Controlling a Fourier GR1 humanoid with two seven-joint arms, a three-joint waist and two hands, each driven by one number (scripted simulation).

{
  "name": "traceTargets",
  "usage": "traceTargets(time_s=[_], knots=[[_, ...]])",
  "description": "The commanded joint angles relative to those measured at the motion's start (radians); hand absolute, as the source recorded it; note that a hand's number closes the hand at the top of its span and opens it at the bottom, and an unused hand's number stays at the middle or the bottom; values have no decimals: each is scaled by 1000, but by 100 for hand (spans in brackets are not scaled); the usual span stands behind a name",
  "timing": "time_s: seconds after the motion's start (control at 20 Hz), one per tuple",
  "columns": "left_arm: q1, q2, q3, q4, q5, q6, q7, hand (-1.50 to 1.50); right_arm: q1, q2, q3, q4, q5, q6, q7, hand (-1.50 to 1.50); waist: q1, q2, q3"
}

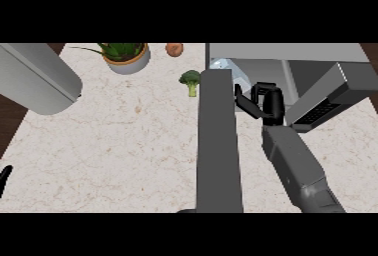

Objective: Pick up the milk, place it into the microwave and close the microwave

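The microwave (295, 55) stands at the back right with its door (219, 145) swung open, a long dark grey slab reaching toward me. A pale white-blue milk carton (221, 64) shows just inside the cavity at its left; the door's top edge partly hides it. My right hand (266, 102) is just right of the door in front of the opening, open with fingers up and thumb spread, holding nothing. It is a short way nearer me than the milk. Only a black sliver of my left hand (4, 179) shows at the left edge, resting open.
On the marble counter (125, 145) a potted plant (127, 55) stands at the back, with a brown round item (174, 49) beside it and a broccoli (191, 81) left of the door. A large grey rounded body (37, 80) fills the upper left.
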Motion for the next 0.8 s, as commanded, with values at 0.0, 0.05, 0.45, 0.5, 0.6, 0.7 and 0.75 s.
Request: traceTargets(time_s=[0.0,0.05,0.45,0.5,0.6,0.7,0.75], knots=[[26,-5,14,27,-13,-37,-58,-150,-106,-12,-38,132,16,-47,-82,150,17,4,0],[-15,47,56,60,50,-47,-26,-150,-112,21,-39,138,22,-94,-107,150,10,3,0],[-45,11,-3,43,-5,-20,1,-150,-218,-22,24,266,146,-303,-113,150,29,14,-1],[-75,17,12,71,-15,-7,-19,-150,-213,-51,18,278,146,-298,-126,150,31,19,0],[-38,20,17,59,17,-33,-6,-150,-225,-71,43,296,182,-338,-126,150,34,15,0],[-34,23,20,48,0,-35,-21,-150,-263,-64,57,320,207,-417,-95,150,46,17,0],[-114,18,5,77,-20,20,12,-150,-278,-69,60,333,214,-430,-74,150,33,21,0]])
